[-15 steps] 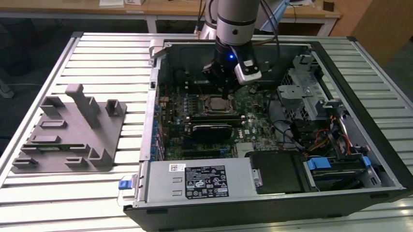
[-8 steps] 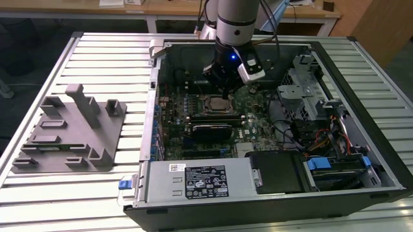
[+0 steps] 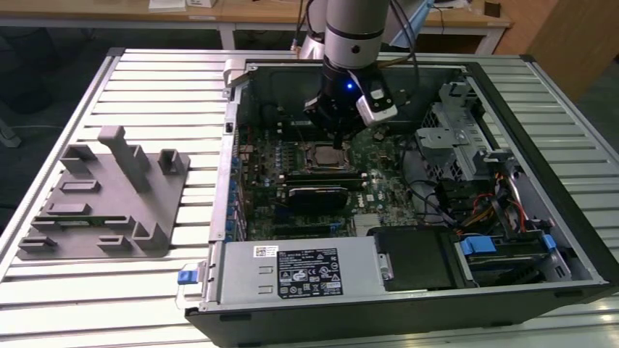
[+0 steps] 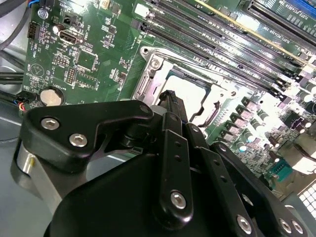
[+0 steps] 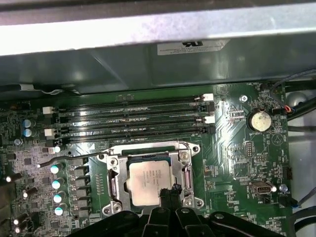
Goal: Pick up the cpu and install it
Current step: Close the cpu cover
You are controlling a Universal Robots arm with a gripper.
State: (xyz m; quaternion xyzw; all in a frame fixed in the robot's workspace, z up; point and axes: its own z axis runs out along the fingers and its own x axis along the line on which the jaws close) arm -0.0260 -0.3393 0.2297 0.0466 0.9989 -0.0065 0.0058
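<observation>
The cpu (image 5: 147, 181), a flat square chip with a silvery top, lies flat in the metal-framed socket (image 5: 112, 177) on the green motherboard (image 5: 237, 158). In the exterior view the arm reaches down into the open computer case, with my gripper (image 3: 335, 145) right over the cpu (image 3: 318, 154). In both wrist views the two black fingers stand close together, the tips of my gripper (image 5: 170, 190) just at the chip's near edge. In the second wrist view my gripper (image 4: 168, 97) hides part of the cpu (image 4: 190, 89). Nothing is held between the fingers.
Memory slots (image 5: 133, 121) run beside the socket, and a thin socket lever (image 5: 64, 159) sticks out. Case walls, a drive cage (image 3: 464, 138), cables (image 3: 483, 210) and the power supply (image 3: 300, 272) ring the board. A grey fixture (image 3: 106, 196) sits on the table at the exterior view's left.
</observation>
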